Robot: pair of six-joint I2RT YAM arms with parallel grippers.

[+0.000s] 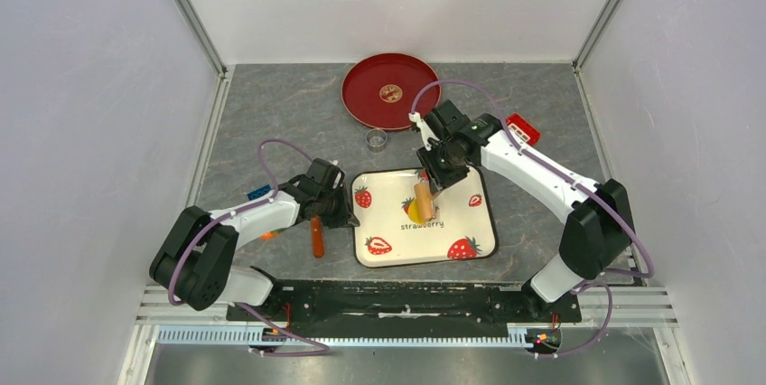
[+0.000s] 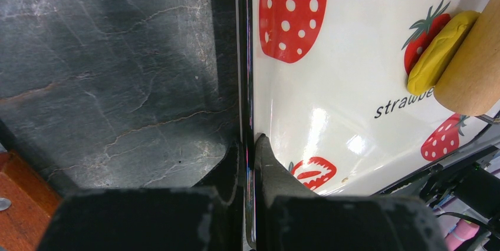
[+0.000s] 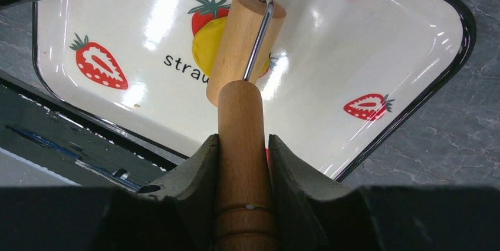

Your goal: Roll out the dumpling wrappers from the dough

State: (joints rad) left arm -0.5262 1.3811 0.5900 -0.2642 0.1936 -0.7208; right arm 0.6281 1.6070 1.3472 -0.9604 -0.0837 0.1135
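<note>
A white strawberry-print tray [image 1: 470, 222] lies between the arms. A lump of yellow dough [image 1: 414, 211] sits near its middle, under the wooden roller [image 1: 424, 197]. My right gripper [image 1: 436, 177] is shut on the roller's handle [image 3: 242, 115]. The roller drum [image 3: 244, 39] rests on the dough [image 3: 205, 48], partly flattened. My left gripper [image 1: 348, 213] is shut on the tray's left rim [image 2: 248, 86], one finger [image 2: 265, 157] inside the tray and the other outside. The red plate [image 1: 366, 100] at the back is empty.
A small metal ring [image 1: 377, 138] stands between the plate and the tray. A brown-handled tool [image 1: 316, 236] lies left of the tray by my left arm, a blue piece [image 1: 259, 192] beyond it. A red block [image 1: 522, 127] sits behind my right arm.
</note>
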